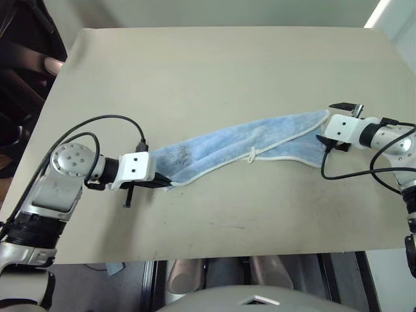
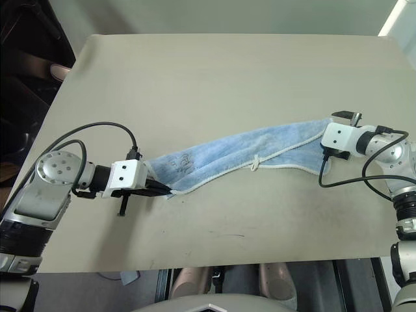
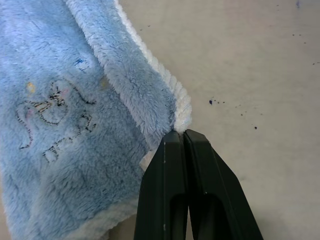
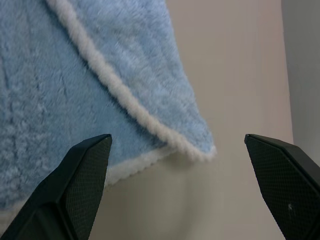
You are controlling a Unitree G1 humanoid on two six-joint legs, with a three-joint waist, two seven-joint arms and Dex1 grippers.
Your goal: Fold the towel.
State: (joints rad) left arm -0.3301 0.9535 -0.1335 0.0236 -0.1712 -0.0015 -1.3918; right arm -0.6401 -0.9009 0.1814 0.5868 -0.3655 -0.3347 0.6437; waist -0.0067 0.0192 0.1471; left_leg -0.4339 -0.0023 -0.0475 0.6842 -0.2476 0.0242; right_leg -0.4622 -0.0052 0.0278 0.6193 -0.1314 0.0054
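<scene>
Stretching across the middle of the beige table point(image 1: 214, 71) in the left eye view, the towel point(image 1: 260, 140) lay as a long, narrow, bunched band, running from the left gripper point(image 1: 164, 184) up toward the right gripper point(image 1: 323, 140). A dark printed mark point(image 1: 180, 155) sat near its left end, too small to read, and a small white loop tag point(image 1: 251, 154) hung off the white hem at about mid-length. Black cables looped beside both wrists. A wide bare stretch of table lay beyond the towel, and a narrower one between it and the near edge.

The right eye view showed the same layout; the right end of the towel lay just beside the right gripper point(image 2: 323, 151), well inside the table's right edge.

From the left wrist view, the left gripper's two black fingers point(image 3: 172, 195) were clenched together on the towel's corner, pinching the white hem point(image 3: 182, 107). The stitched mark point(image 3: 52, 117) looked like scribbled dark outlines with spots of colour; no letters could be read. Tiny dark specks dotted the bare tabletop alongside.

From the right wrist view, the right gripper's fingers point(image 4: 80, 182) stood wide apart, released and holding nothing, with the towel's hemmed corner point(image 4: 200, 147) lying on the table between and ahead of them.
</scene>
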